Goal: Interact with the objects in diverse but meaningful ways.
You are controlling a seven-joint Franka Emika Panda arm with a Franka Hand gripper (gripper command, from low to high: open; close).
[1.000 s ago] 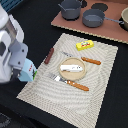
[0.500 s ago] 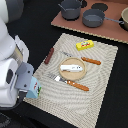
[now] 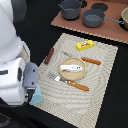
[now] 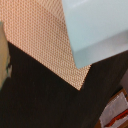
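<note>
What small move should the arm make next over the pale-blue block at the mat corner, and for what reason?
Probably a short, straight descent. The pale-blue block fills much of the wrist view, at the corner of the woven mat. In the exterior view the hand shows beside the arm, with only an edge of the block showing, so go slowly.

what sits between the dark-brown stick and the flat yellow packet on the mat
In the exterior view, a metal knife blade lies on the mat between the dark-brown stick and the yellow packet; the tan round plate sits beside that line.

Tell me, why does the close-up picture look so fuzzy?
The wrist view sits very near the pale-blue block, so its edges and the woven mat blur softly. The exterior view is sharper, though the white arm looks smeared.
</note>
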